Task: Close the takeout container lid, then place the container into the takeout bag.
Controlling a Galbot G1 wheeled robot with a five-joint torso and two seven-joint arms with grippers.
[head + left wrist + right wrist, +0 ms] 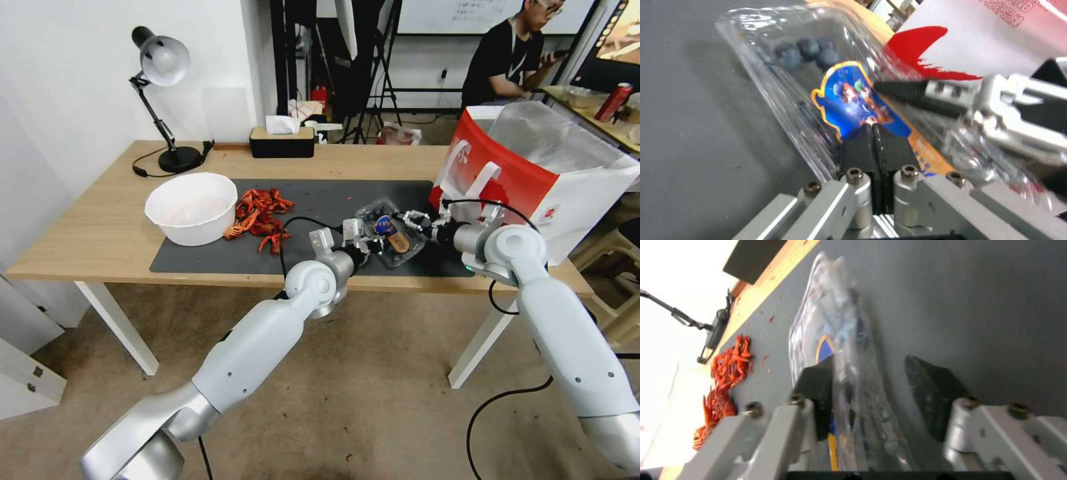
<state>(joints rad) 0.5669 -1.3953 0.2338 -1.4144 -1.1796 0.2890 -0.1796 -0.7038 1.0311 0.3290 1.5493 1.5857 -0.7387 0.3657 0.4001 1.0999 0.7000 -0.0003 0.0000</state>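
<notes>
The small clear box (390, 233) with blueberries sits on the dark mat (200, 257) near the middle of the table (93, 227), and both arms reach in to it. The lid (853, 100) with its blue picture label lies down on top of the box, with the blueberries (806, 53) under the clear plastic.

The left gripper (357, 241) comes at the box from about 8 o'clock. In the left wrist view its two black fingers (860, 146) are pressed tight together, with their tips at the edge of the blue label.

The right gripper (419, 223) comes from about 3 o'clock. In the right wrist view its fingers (931, 390) are spread apart. The end of the box sits between them, touching one finger and apart from the other.

The big red and white bag (533, 173) stands open just to the right of the box, at about 2 o'clock, right behind the right gripper.

A white bowl (192, 207) and a pile of red shells (260, 217) lie on the mat at about 9 o'clock from the box.
</notes>
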